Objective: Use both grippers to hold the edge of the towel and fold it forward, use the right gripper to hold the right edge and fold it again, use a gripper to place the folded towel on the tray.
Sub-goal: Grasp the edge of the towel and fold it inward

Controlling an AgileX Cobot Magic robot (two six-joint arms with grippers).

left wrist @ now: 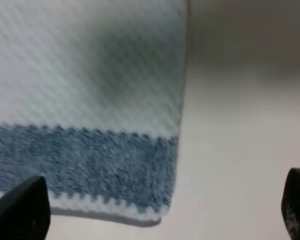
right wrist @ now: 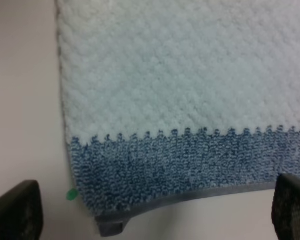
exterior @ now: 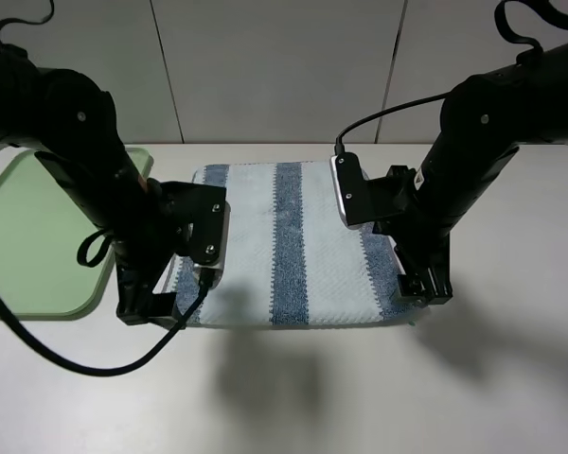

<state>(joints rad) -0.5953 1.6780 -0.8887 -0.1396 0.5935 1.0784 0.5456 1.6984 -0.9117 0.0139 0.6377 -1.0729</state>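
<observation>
Left arm lowered, right arm lowered, jaws spread

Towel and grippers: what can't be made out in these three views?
- Exterior high: the left gripper and right gripper cover the near corners of the towel, so any contact with the cloth is hidden.
- Exterior high: the tray is cut off by the frame edge and partly behind the left arm.
- Left wrist: blurred, so fine towel detail is lost.
- Right wrist: a green speck by the corner is too small to identify.
</observation>
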